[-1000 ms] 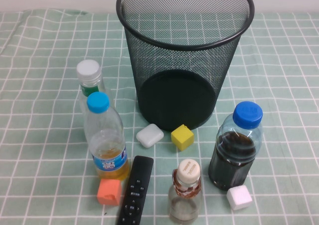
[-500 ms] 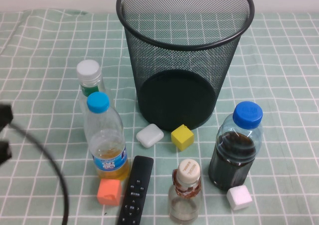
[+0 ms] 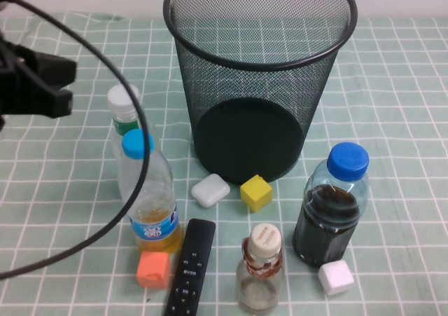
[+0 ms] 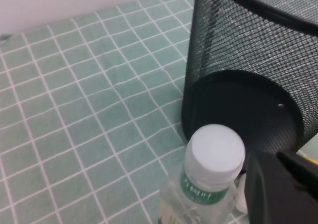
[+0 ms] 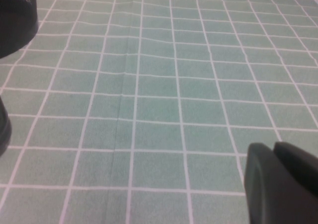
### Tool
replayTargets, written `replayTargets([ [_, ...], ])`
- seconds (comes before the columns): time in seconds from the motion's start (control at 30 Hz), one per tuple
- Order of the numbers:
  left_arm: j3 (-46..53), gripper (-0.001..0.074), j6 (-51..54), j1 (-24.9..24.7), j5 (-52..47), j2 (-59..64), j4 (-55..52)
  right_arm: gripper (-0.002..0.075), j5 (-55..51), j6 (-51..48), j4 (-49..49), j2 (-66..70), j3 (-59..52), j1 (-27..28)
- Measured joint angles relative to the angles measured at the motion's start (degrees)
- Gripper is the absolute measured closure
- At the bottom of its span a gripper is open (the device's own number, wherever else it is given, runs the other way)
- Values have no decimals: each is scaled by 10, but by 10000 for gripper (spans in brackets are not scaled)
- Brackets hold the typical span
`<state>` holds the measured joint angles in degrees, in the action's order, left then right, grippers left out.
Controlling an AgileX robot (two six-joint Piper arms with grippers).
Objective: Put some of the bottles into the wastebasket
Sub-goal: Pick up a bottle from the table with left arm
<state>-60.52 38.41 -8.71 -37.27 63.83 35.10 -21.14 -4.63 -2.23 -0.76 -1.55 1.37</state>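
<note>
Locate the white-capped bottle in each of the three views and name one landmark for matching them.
High view: the white-capped bottle stands left of the wastebasket, behind the yellow-drink bottle, with the left gripper just to its left.
Left wrist view: bottle low and central, close under the camera.
Right wrist view: not in it; the right gripper is over bare cloth.
Shared landmark: the wastebasket.

Spread with a green checked cloth (image 3: 392, 71). Just beside the closed left gripper (image 3: 66, 86): slim bottle (image 3: 124, 109), then yellow-drink bottle (image 3: 148, 197). Further away: wastebasket (image 3: 259, 71), white case (image 3: 211, 190), yellow cube (image 3: 255, 193), remote (image 3: 190, 267), orange cube (image 3: 153, 269), squat bottle (image 3: 260, 267), dark-drink bottle (image 3: 332, 204), white cube (image 3: 336, 277). Under the right gripper (image 5: 278, 179): bare cloth.
</note>
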Motion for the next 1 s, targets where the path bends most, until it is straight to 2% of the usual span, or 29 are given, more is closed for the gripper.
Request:
replayTargets([
  [0.13,-8,741,59,0,-3,32,50,734,0,0,0,0,0,0],
  [0.6,-8,741,170,1,-11,39,115,734,0,0,0,0,0,0],
  [0.7,-8,741,164,1,-2,34,95,734,0,0,0,0,0,0],
  [0.9,-8,741,59,1,9,15,-21,734,0,0,0,0,0,0],
  [1.0,-8,741,33,1,22,14,-40,734,0,0,0,0,0,0],
])
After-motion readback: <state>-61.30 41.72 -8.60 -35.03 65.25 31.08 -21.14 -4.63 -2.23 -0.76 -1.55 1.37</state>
